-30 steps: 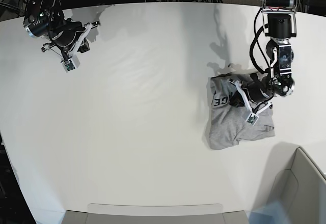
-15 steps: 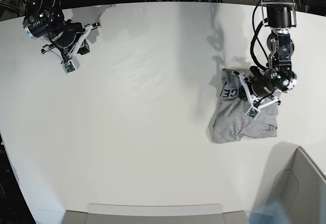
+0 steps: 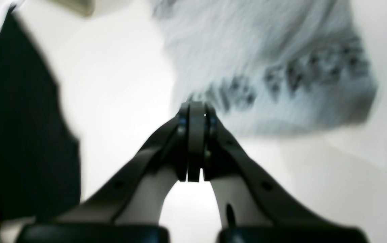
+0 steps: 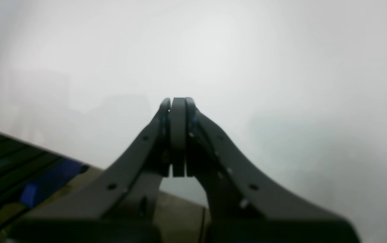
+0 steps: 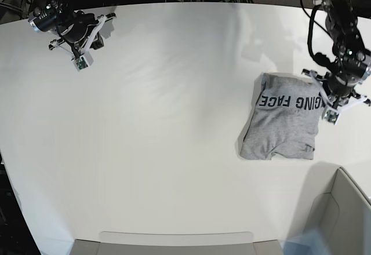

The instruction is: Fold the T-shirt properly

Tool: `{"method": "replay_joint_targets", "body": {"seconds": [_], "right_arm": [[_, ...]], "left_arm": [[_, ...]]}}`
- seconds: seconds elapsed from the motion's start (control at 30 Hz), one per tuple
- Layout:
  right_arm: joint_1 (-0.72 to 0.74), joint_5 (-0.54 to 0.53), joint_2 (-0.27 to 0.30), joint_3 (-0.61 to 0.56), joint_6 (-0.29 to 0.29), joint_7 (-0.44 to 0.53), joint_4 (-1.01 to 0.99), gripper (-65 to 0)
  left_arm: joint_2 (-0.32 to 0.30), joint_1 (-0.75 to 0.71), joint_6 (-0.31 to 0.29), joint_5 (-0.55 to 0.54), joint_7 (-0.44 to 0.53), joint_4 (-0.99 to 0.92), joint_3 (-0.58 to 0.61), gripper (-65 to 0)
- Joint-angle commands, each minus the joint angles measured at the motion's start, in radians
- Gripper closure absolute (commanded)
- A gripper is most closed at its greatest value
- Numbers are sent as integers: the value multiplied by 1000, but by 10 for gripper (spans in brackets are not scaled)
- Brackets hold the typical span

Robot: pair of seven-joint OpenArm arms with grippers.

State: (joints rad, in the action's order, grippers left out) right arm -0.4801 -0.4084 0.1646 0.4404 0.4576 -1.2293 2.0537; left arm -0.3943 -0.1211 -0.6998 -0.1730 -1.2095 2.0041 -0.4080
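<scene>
In the left wrist view the left gripper (image 3: 197, 141) is closed on nothing beside the blurred T-shirt (image 3: 264, 67), in the right wrist view the right gripper (image 4: 178, 135) is closed and empty over the white table (image 4: 281, 67), and in the base view the folded shirt lies on the table's right side.

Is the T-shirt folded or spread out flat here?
Folded: the T-shirt lies as a compact bundle on the table, lettering band on top, with uneven lower edges, so not neatly.
</scene>
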Motion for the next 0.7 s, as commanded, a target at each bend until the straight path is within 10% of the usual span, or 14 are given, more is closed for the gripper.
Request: {"method": "replay_joint_targets", "body": {"seconds": [0.0, 0.67], "right_arm": [[-21, -7, 6, 4, 13, 9, 18, 0], [-532, -4, 2, -18, 13, 343, 17, 0]], "left_arm": [[11, -39, 2, 3, -2, 33, -39, 0], [232, -724, 2, 5, 290, 8, -319, 0]]}}
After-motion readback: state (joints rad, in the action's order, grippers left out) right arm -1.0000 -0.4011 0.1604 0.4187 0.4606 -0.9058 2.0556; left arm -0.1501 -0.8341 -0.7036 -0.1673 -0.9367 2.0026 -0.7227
